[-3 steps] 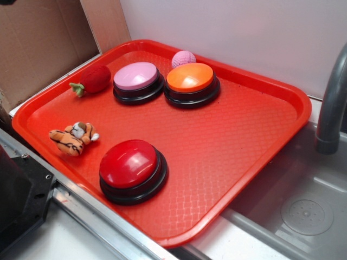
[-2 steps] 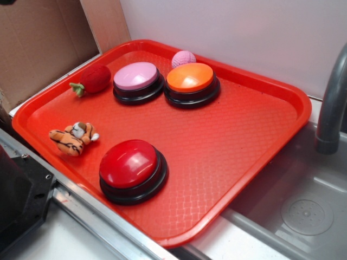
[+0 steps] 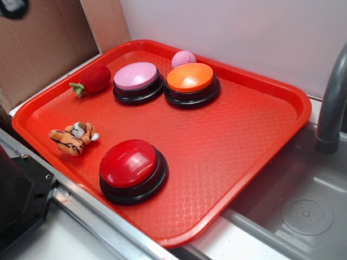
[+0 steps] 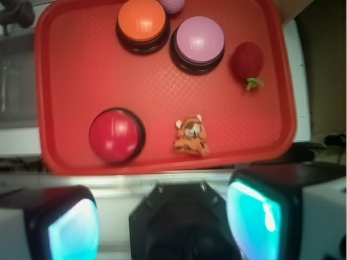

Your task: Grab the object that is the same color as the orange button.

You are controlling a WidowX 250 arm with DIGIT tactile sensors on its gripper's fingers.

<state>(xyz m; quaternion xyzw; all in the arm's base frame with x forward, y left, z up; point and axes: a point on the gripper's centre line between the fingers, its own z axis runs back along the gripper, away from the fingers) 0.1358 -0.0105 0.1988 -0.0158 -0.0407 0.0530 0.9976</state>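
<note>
Against the earlier exterior pictures, the one change is a dark rounded shape (image 3: 13,7) now showing at the top left corner, over the cardboard (image 3: 38,49); what it is cannot be told. Everything on the red tray (image 3: 244,135) lies as it did.

From left to right in the exterior view, the plush tiger (image 3: 74,137) lies near the tray's left near rim, clear of its neighbours. Farther back sits the red plush strawberry (image 3: 93,79), just beside the pink-topped button (image 3: 137,81). The red-topped button (image 3: 133,170) stands near the near rim, right of the tiger and apart from it. The orange button (image 3: 192,83) stands just right of the pink-topped one, with the pink ball (image 3: 184,58) close behind it. A grey faucet (image 3: 332,103) rises over the sink (image 3: 303,211) at far right.

The tiger is small, orange with black stripes and a white face.

In the wrist view the gripper (image 4: 165,219) is spread wide, holding nothing, well above the tray; nothing stands between it and the tiger.
</note>
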